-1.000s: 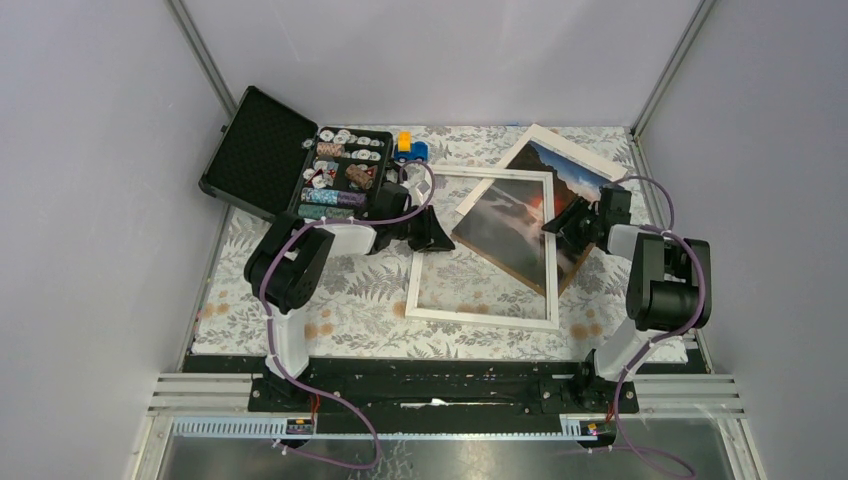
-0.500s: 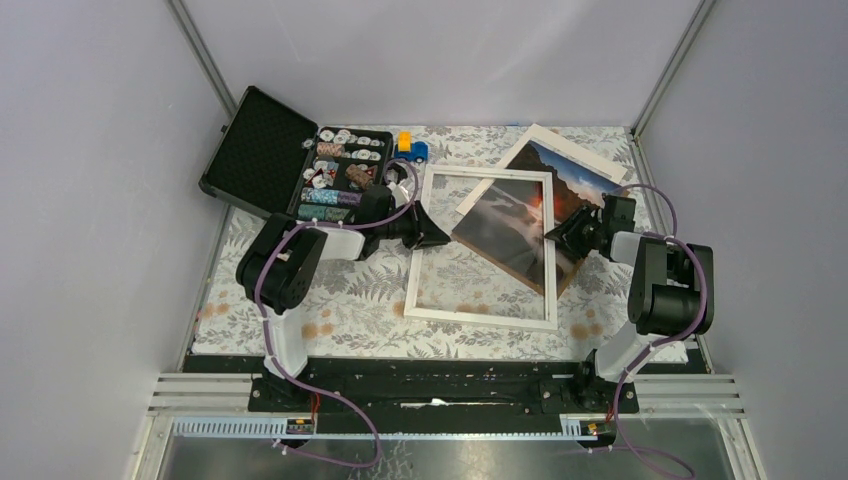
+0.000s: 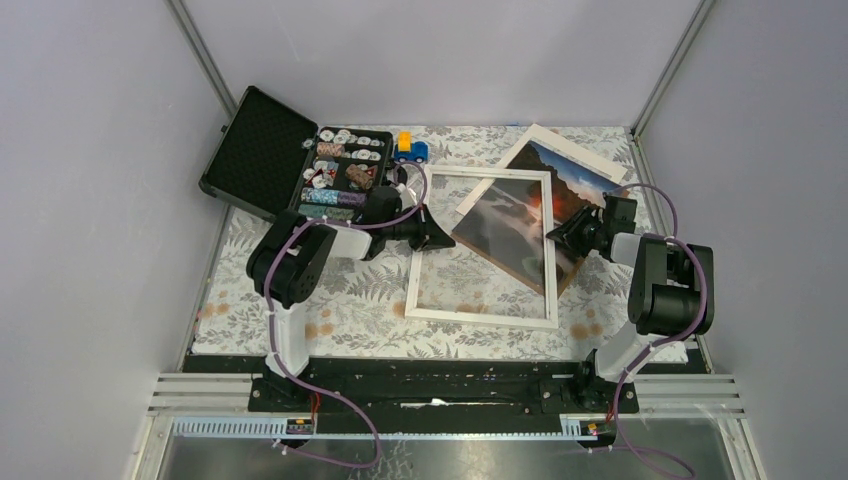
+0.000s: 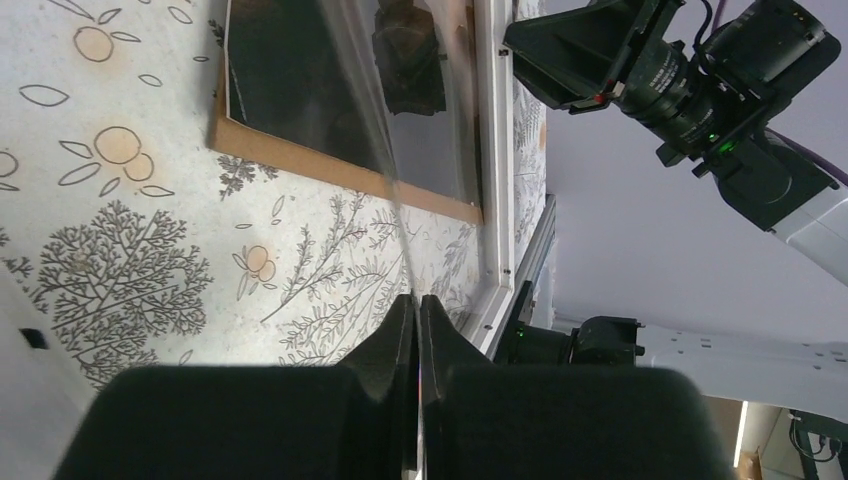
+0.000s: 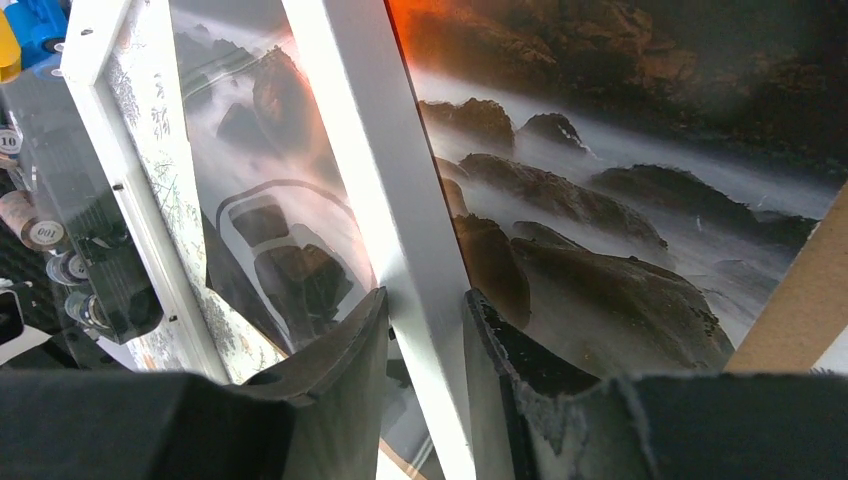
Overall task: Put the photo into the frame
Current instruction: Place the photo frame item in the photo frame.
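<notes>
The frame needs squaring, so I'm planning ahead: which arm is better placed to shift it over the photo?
Probably right. The right end effector straddles the frame's white rail directly over the photo; the left end effector is pinched shut on a thin clear pane at the frame's opposite edge.

Worktop is covered by a grey leaf-patterned cloth. A white rectangular picture frame lies flat at centre, roughly square to the near edge. A sunset landscape print on brown board lies skewed beneath it, one corner projecting past the frame's right rail. A cream mat board sits by the far right corner, meeting the print; the print overlaps the mat board. The left gripper is at the frame's left rail, the right gripper at its right rail. An open black hinged case holding small round items occupies the far left corner. A blue-and-yellow toy truck stands just beside it.
</notes>
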Controlling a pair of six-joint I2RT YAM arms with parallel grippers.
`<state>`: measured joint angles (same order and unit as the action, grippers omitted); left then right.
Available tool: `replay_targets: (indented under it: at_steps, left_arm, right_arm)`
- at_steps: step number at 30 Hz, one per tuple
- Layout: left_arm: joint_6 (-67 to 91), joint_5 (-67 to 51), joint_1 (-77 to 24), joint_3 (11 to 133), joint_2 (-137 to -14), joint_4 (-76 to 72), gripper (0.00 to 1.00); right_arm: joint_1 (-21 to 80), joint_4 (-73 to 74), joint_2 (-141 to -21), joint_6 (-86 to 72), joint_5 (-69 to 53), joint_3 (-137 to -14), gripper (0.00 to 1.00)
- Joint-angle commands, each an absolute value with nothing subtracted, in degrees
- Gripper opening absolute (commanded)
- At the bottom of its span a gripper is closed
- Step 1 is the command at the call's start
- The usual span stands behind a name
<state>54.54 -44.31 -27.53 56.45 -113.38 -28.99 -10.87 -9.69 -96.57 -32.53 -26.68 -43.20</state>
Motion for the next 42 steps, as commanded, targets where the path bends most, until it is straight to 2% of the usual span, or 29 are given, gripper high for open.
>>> replay_targets:
  at_steps: [1,2,3,6,10,11,14,17,22,30,42]
  left_arm:
    - [57.3,-47.2,-28.6,57.7,-114.7,-34.2,0.02]
    - [57.4,-46.6,-28.6,57.6,-114.3,-33.7,0.04]
    - [57.0,-45.9,-28.6,58.0,-113.9,-32.0,0.11]
    - [54.2,-43.6,-28.7,59.0,-111.9,-27.1,0.15]
    - [53.9,-43.1,-28.7,58.9,-110.3,-25.9,0.28]
    - [54.5,-43.9,-28.7,58.9,-110.4,-26.6,0.27]
    - [56.9,-46.5,-28.7,58.3,-111.1,-31.1,0.11]
    - [60.0,-48.9,-28.5,56.6,-111.9,-38.5,0.0]
    - [68.9,-52.1,-28.4,54.2,-114.4,-53.0,0.0]
    - [72.3,-52.9,-28.4,53.4,-115.5,-58.1,0.0]
    - [86.3,-52.2,-28.7,51.0,-120.0,-76.7,0.0]
  right_arm:
    - [-10.7,-11.0,-96.4,-33.0,-29.3,-42.9,0.33]
    - [-10.7,-11.0,-96.4,-33.0,-29.3,-43.0,0.32]
    - [-10.7,-11.0,-96.4,-33.0,-29.4,-43.0,0.32]
    - [-10.7,-11.0,-96.1,-32.8,-28.8,-42.7,0.32]
    - [-10.7,-11.0,-96.4,-32.8,-28.7,-42.7,0.29]
    - [-10.7,-11.0,-96.5,-32.8,-28.8,-42.8,0.29]
    - [-10.7,-11.0,-96.8,-32.7,-28.8,-42.8,0.29]
    - [-10.7,-11.0,-96.8,-32.7,-28.8,-42.9,0.29]
    - [-10.7,-11.0,-96.8,-32.9,-28.6,-43.1,0.31]
    - [-10.9,-11.0,-97.6,-33.6,-29.1,-43.2,0.31]
    - [-10.9,-11.3,-97.6,-33.6,-29.4,-43.2,0.32]
